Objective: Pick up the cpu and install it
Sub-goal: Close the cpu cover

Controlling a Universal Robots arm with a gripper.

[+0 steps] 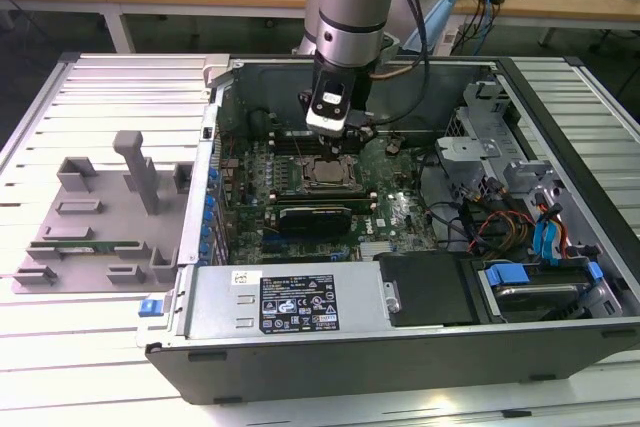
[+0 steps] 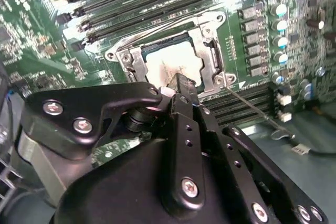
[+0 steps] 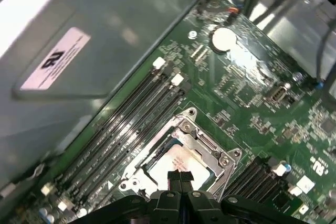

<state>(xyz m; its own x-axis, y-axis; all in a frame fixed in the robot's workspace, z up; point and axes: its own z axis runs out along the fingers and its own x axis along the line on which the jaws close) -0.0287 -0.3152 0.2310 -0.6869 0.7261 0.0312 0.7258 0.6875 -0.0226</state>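
My gripper point(image 3: 179, 178) hangs low inside the open computer case point(image 1: 300, 347). In the first wrist view its two black fingertips are pressed together with nothing pinched between them. They point down at the cpu point(image 3: 178, 158), over the middle of its pale metal top. From these angles I cannot tell whether the tips touch the lid or sit just above it.

The cpu lies flat and square in the socket frame point(image 3: 207, 145) on the green motherboard point(image 3: 247, 98). The frame's metal border surrounds it on all sides, and only a thin dark rim shows around the silvery top. A thin wire lever point(image 2: 252, 107) stretches away from one corner of the frame. I cannot say whether the chip is clamped.

Banks of dark memory slots point(image 3: 131, 114) run along two sides of the socket. In the exterior view, a grey tray point(image 1: 60, 247) sits on the table right beside the case, towards that view's left.

I judge the chip to be light, stiff and thin. Its lid looks smooth enough to slip under a pinch, and its contact face is probably easy to damage. The safe hold is by two opposite edges at the rim, kept level. Lying in the frame, those edges offer little to grip.
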